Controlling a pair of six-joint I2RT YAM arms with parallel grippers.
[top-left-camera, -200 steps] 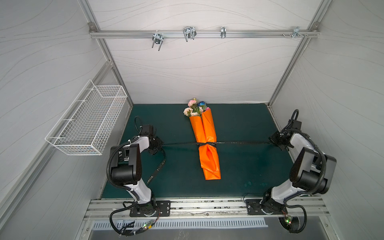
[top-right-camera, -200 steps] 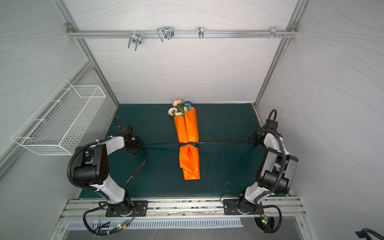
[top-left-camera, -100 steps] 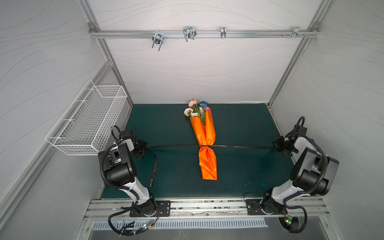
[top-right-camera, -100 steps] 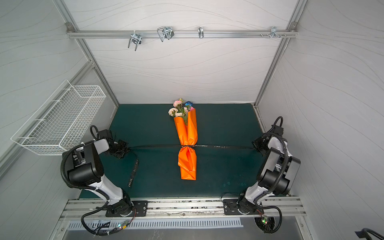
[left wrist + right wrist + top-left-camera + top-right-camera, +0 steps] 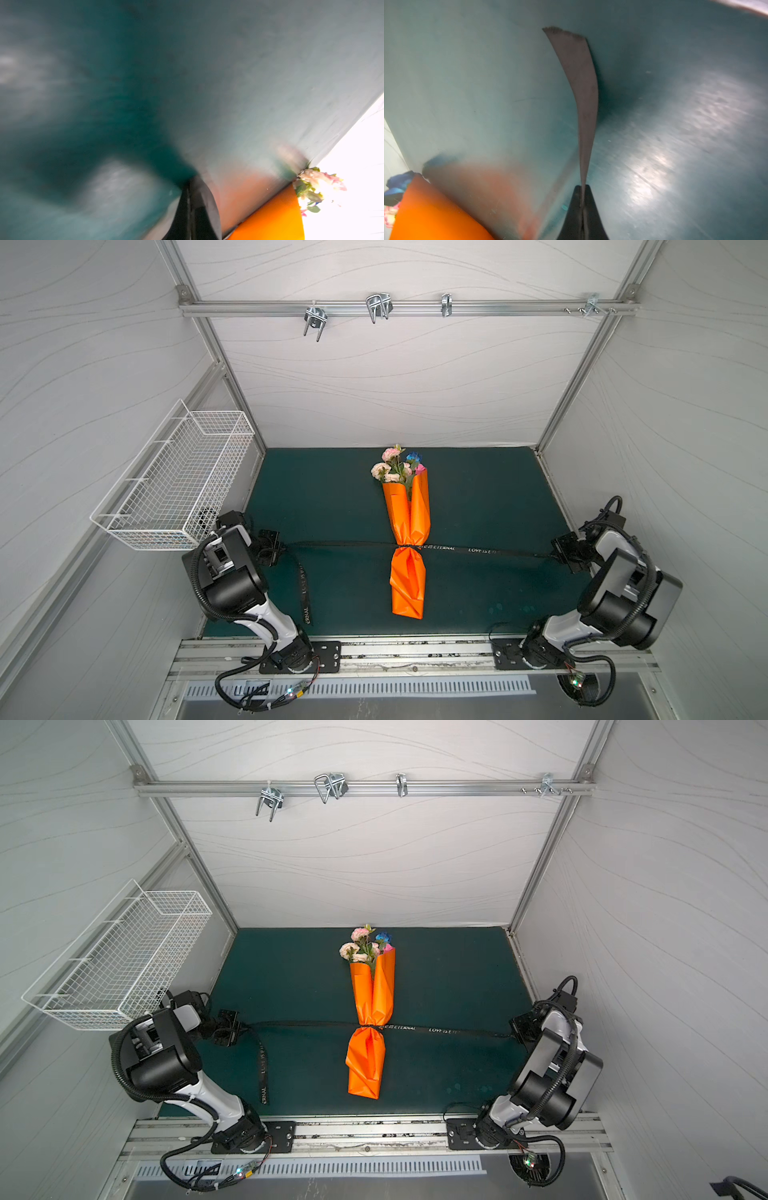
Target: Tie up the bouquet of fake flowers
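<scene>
In both top views the bunch of pink, cream and blue fake flowers lies long-ways on the middle of the green bench, halfway between the left end effector and the right end effector, each clamped on the black ribbon crossing it; the left wrist view, then the right wrist view, show them pinched tight.

Left gripper pulls further out toward the left wall; right gripper backs out slightly; black ribbon knot draws tighter; orange wrapping paper pinches narrower there, its lower end swinging left.
</scene>
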